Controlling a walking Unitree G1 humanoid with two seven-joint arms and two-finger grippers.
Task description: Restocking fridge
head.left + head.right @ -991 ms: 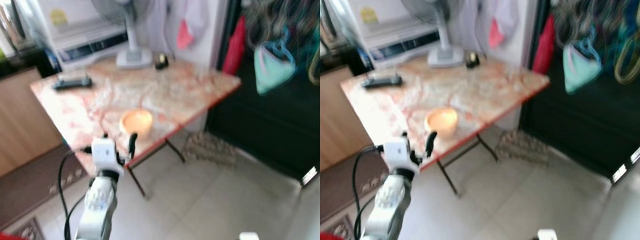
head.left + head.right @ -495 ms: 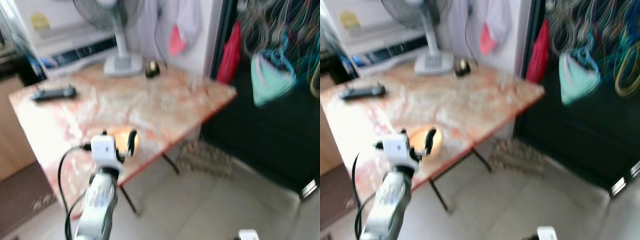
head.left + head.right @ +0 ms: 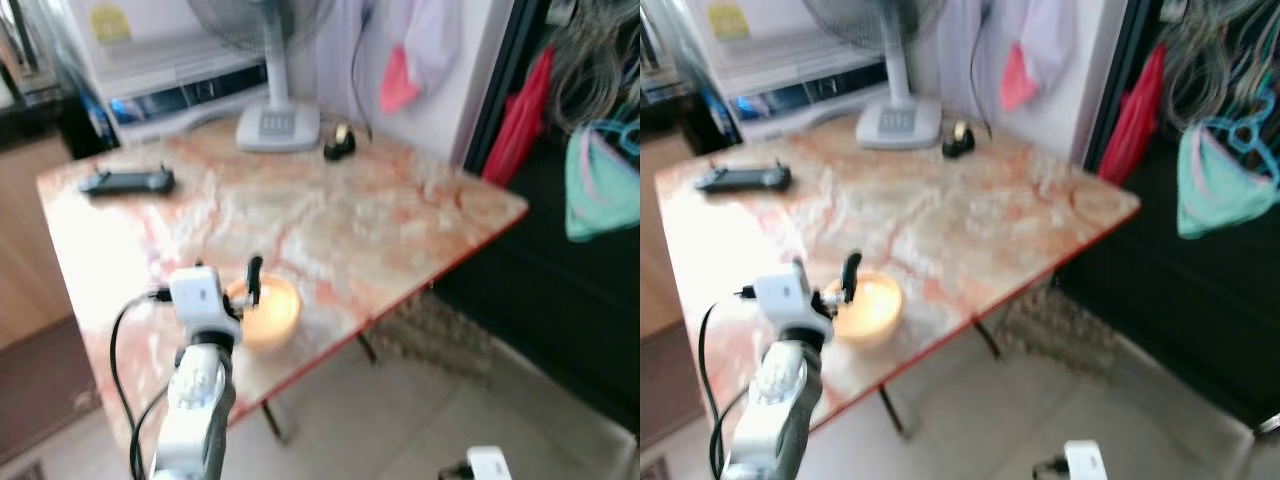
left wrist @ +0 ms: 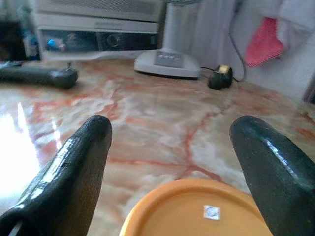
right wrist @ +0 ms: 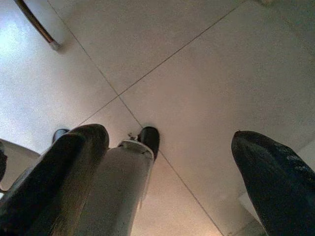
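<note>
Bowl, orange, sits near front edge of marble table, within arm's reach. Left gripper hovers just short of rim, fingers spread wide to straddle it. Right gripper hangs idle over floor, fingers apart.

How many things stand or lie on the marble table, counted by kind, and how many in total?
Orange bowl: 1
Fan, by its white base: 1
Long black controller-like device: 1
Small black and yellow object: 1
Total: 4
</note>
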